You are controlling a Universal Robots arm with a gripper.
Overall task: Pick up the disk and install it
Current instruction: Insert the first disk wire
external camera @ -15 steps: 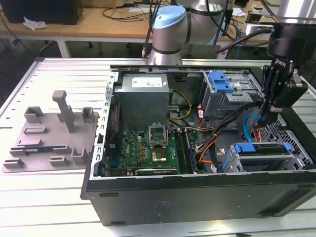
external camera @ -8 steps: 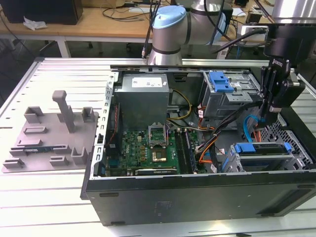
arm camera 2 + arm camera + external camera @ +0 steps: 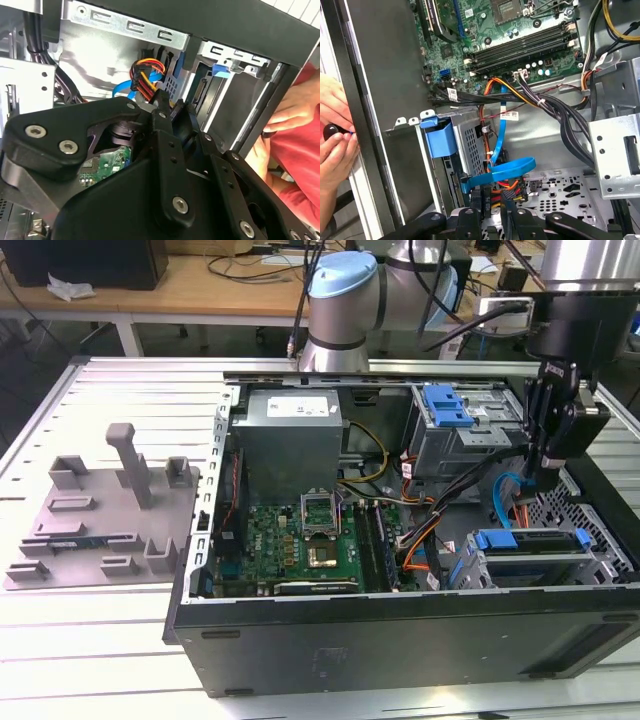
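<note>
As the disk [image 3: 535,562] seems to sit in its bay [image 3: 608,558], on the exterior view's right, little looks left; the gripper [image 3: 546,470] hangs above it; its opening is fairly narrow.

A pale, grooved metal table [image 3: 100,640] is seen under even indoor light. Beyond its far edge a wooden desk [image 3: 220,285] on white legs [image 3: 130,337] is set. Cables [image 3: 250,262], a black box [image 3: 90,260] and crumpled white paper [image 3: 68,287] are laid on it.
</note>
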